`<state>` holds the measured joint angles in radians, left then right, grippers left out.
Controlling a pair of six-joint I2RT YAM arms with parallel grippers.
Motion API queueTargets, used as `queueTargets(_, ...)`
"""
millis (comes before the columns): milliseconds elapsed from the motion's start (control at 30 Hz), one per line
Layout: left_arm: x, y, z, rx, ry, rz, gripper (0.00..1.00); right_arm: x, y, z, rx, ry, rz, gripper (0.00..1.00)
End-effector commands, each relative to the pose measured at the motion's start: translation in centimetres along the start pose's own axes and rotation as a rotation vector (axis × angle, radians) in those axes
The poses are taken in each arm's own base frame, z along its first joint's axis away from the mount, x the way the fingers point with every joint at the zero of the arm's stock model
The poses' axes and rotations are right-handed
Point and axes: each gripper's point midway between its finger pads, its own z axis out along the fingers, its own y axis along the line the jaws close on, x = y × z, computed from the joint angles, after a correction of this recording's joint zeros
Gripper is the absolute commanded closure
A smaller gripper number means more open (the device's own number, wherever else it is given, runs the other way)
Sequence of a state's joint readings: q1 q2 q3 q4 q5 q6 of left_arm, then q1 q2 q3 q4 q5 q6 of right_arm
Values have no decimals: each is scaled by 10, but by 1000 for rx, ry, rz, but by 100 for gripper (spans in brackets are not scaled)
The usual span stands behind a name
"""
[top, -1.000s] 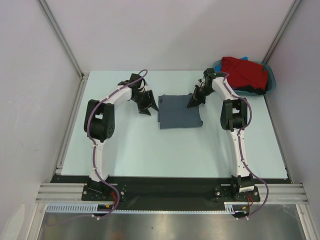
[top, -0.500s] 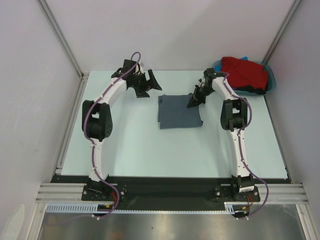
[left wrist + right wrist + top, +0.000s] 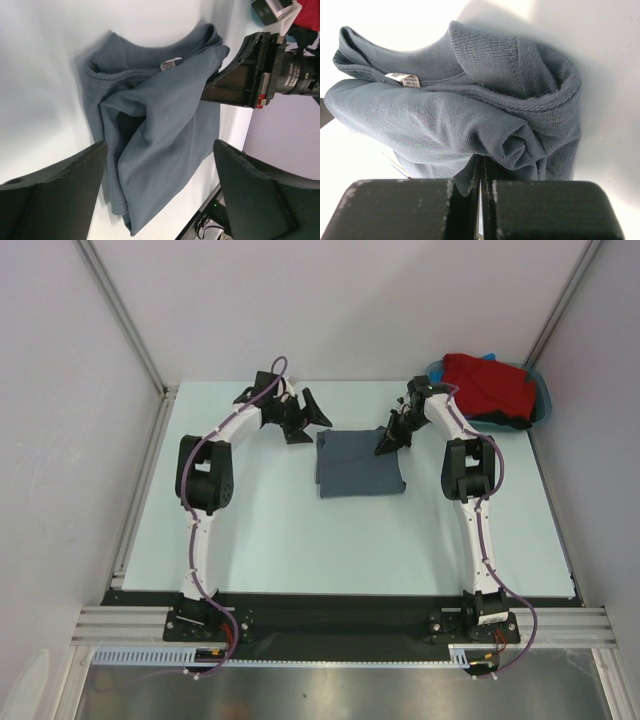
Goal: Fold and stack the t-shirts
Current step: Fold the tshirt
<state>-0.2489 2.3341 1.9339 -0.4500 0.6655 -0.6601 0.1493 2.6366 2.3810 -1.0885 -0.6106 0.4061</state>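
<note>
We are holding our left gripper [image 3: 308,423] with its fingers spread wide and nothing between them. It is hovering above the counter [image 3: 300,530], and the grey t-shirt [image 3: 358,465] is lying just to its right and slightly nearer to our bases, not touching it. In the left wrist view the shirt is filling the space ahead of the spread fingers. It is folded into a rough rectangle, with loose creases across the top layer and a small white neck tag [image 3: 171,63] showing at the collar.

We are keeping our right gripper [image 3: 385,445] pressed together at the far right corner of that same shirt. The right wrist view shows its two fingers shut together with their tips at a bunched fold of grey cloth, so it is pinching the shirt's edge. The rest of the shirt is spreading away to the left of this gripper and towards our bases.

Off to the right of the right gripper and a little beyond it, the red t-shirt [image 3: 490,385] is sitting heaped in a teal tub [image 3: 543,400]. A scrap of blue cloth [image 3: 488,357] is peeking out behind it.
</note>
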Motion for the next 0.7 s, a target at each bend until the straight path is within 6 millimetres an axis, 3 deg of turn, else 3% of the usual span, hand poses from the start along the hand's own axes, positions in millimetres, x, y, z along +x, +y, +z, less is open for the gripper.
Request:
queueTargets(0,-1,-13,-2,49,-6,18,9,-11,-2,-19,52,-69,-50,100)
queueTargets(33,0,-13,-1,54,-4,17,22,-12,-3,-19,52,-68,-49,100)
queueTargets(100,1,-12,0,57,2,11,34,-11,-3,-19,54,-66,-47,100)
queueTargets(133,2,-11,2,60,9,3,50,-11,-4,-18,55,-64,-46,100)
queueTargets(200,4,-8,4,53,14,-3,60,-11,-3,-18,52,-65,-47,100)
queueTargets(300,6,0,7,31,22,-17,64,-11,-3,-18,51,-63,-47,100)
queueTargets(467,10,18,13,-31,23,-13,61,-11,-5,-18,53,-61,-43,100)
queueTargets(667,15,28,22,-53,44,-9,66,-11,-5,-18,52,-60,-42,100)
